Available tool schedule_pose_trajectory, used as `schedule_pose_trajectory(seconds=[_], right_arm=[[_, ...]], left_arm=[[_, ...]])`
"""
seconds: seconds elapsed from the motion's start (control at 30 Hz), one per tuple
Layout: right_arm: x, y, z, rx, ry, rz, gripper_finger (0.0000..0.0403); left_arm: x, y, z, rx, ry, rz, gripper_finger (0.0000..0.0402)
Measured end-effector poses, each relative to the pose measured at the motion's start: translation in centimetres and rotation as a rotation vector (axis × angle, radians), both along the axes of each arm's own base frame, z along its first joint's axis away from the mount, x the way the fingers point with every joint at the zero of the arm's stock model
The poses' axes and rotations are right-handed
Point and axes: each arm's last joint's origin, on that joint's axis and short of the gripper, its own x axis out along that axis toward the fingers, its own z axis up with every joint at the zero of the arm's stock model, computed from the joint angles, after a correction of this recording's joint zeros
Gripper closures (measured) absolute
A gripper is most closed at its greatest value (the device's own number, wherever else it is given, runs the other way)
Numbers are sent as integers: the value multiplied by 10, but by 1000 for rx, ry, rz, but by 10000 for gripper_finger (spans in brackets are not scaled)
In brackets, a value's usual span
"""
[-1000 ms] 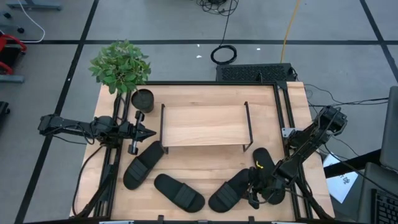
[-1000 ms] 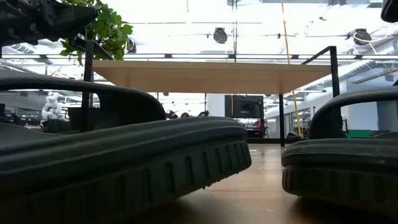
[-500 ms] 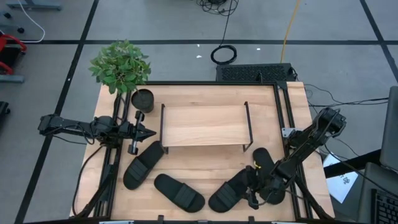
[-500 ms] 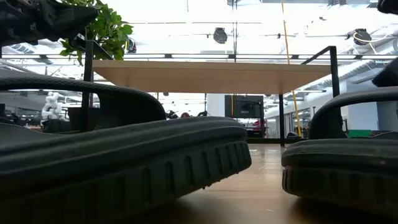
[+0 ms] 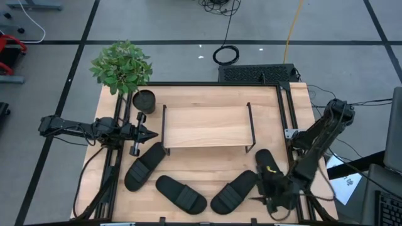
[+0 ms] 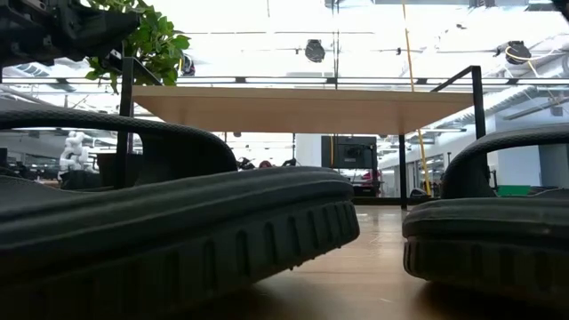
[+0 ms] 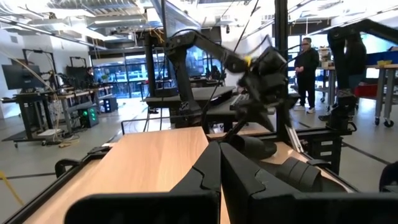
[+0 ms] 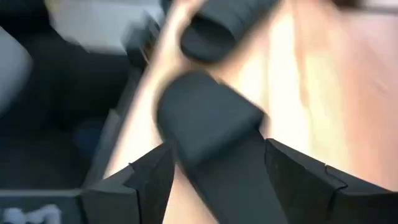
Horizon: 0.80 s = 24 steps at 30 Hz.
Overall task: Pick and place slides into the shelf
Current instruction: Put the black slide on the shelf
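Black slide (image 5: 266, 168) near table's (image 5: 207, 100) right edge, below right end effector.

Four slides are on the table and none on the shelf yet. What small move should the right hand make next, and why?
Probably line up over the rightmost slide and lower to it with fingers open. In the right wrist view the open fingers are still well above the slides, and the high view puts the right hand at the rightmost slide near the table's front edge. The shelf holds nothing, and the left hand waits beside it, shut.
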Motion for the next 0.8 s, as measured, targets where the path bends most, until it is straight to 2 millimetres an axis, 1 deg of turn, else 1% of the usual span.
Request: schedule_pose_trajectory(seconds=[0.07, 0.17, 0.3, 0.37, 0.47, 0.57, 0.7, 0.8], right_arm=[[-8, -5, 10, -19, 94, -62, 181], [-20, -12, 16, -23, 222, -125, 191], [-28, -13, 14, -3, 336, -110, 194], [-33, -16, 11, 5, 454, -119, 194], [-40, -25, 8, -9, 611, -191, 195], [-43, -29, 8, -19, 637, -239, 195], [-44, -30, 8, -26, 640, -246, 195], [-46, -32, 4, -49, 669, -237, 195]], left_arm=[[0, 0, -1, 3, 6, 1, 394], [0, 0, -1, 5, 9, 1, 394], [0, 1, -2, 9, 15, 30, 394], [1, 1, -3, 10, 26, 46, 394], [1, 2, -4, 8, 37, 63, 394], [1, 2, -4, 7, 40, 71, 394], [1, 2, -4, 2, 41, 70, 394], [1, 2, -4, 2, 41, 70, 394]])
